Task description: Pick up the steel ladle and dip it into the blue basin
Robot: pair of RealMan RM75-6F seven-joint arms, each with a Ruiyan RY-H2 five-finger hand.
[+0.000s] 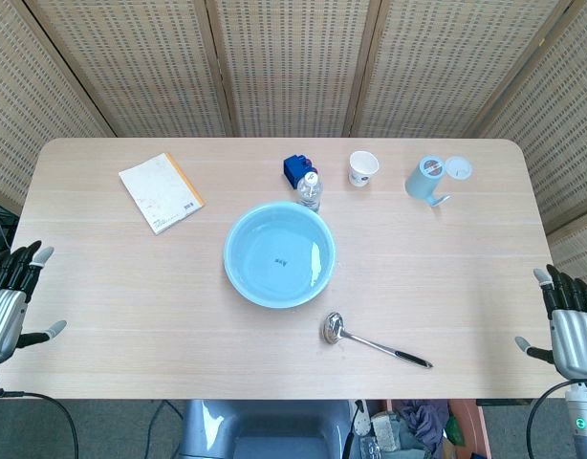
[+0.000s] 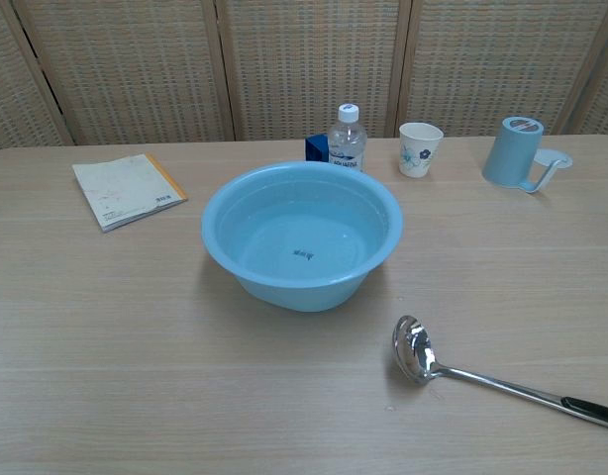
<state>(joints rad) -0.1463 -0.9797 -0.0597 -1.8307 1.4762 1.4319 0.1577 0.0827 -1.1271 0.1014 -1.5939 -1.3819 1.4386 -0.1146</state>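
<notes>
A steel ladle [image 1: 372, 341] [image 2: 482, 376] lies flat on the table near the front edge, its bowl toward the basin and its dark-tipped handle pointing right. The blue basin [image 1: 279, 254] [image 2: 301, 236] stands in the middle of the table, just up and left of the ladle's bowl. My left hand [image 1: 11, 301] hangs off the table's left edge, fingers apart, holding nothing. My right hand [image 1: 571, 325] hangs off the right edge, likewise spread and holding nothing. Neither hand shows in the chest view.
A notebook [image 1: 161, 191] lies at the back left. Behind the basin stand a water bottle [image 1: 311, 189] and a blue block [image 1: 295, 169]. A paper cup [image 1: 363, 168] and a blue mug [image 1: 426, 179] with a white lid [image 1: 457, 168] sit at the back right.
</notes>
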